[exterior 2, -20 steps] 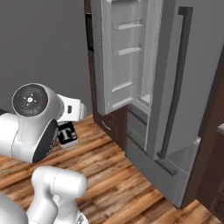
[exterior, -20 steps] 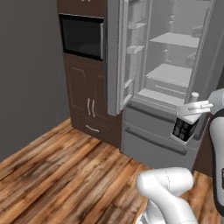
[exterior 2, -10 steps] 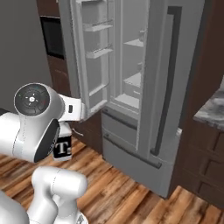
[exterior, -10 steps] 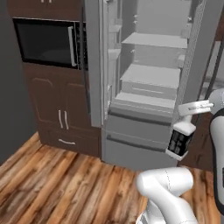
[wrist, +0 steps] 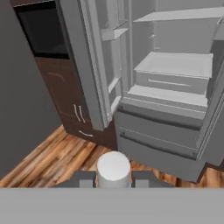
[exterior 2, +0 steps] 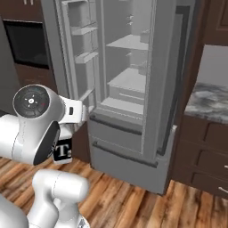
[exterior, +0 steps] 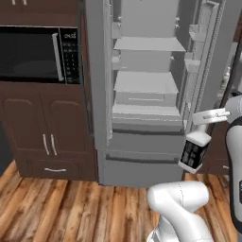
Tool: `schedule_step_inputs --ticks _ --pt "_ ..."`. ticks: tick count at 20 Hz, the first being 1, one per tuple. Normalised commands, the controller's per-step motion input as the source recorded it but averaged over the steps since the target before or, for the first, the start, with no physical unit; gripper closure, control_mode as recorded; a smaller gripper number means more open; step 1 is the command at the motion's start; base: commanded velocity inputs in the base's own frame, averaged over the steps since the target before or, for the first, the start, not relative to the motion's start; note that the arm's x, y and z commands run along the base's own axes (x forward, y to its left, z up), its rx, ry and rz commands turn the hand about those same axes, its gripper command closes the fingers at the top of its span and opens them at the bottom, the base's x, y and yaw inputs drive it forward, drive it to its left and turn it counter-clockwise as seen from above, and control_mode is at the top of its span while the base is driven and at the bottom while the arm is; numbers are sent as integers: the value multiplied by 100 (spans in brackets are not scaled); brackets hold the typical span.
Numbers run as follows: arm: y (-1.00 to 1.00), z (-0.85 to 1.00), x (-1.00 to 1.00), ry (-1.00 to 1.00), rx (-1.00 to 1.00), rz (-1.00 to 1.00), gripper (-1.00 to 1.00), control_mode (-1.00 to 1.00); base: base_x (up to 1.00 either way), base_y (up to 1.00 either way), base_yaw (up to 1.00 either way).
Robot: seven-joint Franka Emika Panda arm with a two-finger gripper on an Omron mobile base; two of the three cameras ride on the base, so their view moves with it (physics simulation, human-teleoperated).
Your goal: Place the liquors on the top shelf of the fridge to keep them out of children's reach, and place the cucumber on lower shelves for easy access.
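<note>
the gripper (exterior: 206, 124) is closed on the white neck of the squat dark bottle (exterior: 194, 153), which hangs below it, roughly upright with its base swung slightly toward the fridge (exterior: 142, 156). in the hand view the bottle's round white cap (wrist: 113, 168) sits snug between the two dark finger tips (wrist: 83, 178), so the grip looks centred on the neck.

the relation that matters now is bottle to top shelf (exterior: 149, 45). in the left base view the bottle hangs low, level with the wide drawer front, in front of the fridge's open right door and off to the right of the opening. the thin flat top shelf lies well above it and to the left, deeper inside the cabinet. the thicker boxy lower shelf (exterior: 145, 85) sits between the two heights. so my read is that the coming move is mostly a lift, with a reach forward and toward the robot's left to get inside the doors.

the bottle's long axis runs near vertical, which suits standing it on the shelf, as long as the wrist does not tilt on the way up. the right base view shows the dark label (exterior 2: 63, 151) tucked behind the arm's big white joint, still well apart from the fridge front.
</note>
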Motion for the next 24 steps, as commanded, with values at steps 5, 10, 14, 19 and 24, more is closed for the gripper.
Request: schedule_step_inputs --ticks 5,10,14,19,24 --pt "0 0 0 0 0 0 100 100 32 45 -42" --pt "0 0 0 0 0 0 100 100 41 37 -43" --pt "0 0 0 0 0 0 100 100 45 46 -42" --pt "0 0 0 0 0 0 100 100 44 55 -33" --pt "0 0 0 0 0 0 100 100 55 31 -17"
